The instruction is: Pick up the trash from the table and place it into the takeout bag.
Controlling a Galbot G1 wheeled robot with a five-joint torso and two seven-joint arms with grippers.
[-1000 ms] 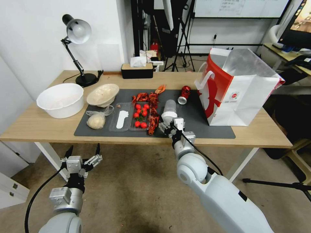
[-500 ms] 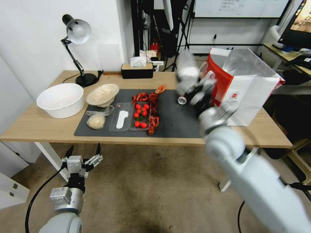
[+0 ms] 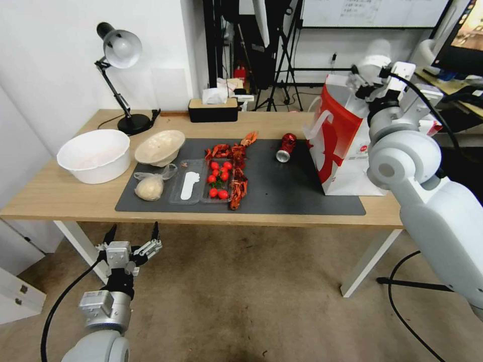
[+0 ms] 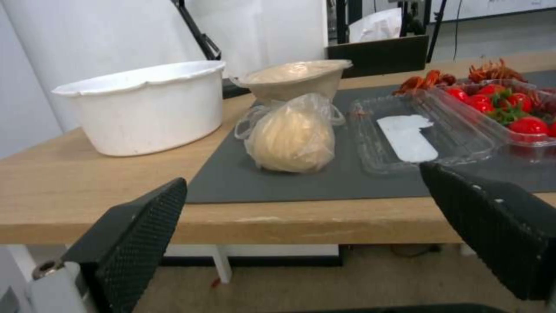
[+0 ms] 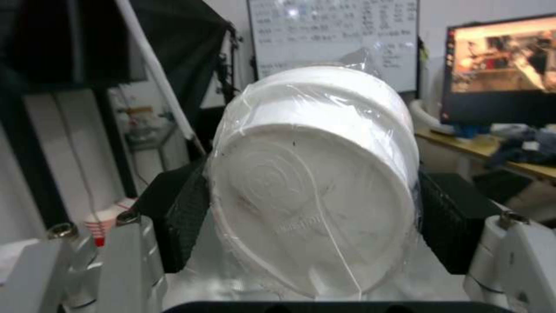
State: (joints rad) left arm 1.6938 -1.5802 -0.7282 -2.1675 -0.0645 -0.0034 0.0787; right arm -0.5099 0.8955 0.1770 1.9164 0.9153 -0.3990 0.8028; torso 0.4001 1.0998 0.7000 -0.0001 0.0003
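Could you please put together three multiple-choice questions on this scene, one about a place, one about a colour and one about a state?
1. Where is the plastic cup?
A. Standing on the dark mat
B. Held above the takeout bag
C. Inside the white tub

2. What colour is the drink can on the table?
A. Blue
B. Green
C. Red

3. How does the left gripper stand?
A. Open, below the table's front edge
B. Shut on the bagged lump
C. Shut on the can

Answers: 1 B, since the right gripper clamps the cup over the bag's open top. 2 C, since the can lying on the mat is red. 3 A, since its fingers are spread with nothing between them.
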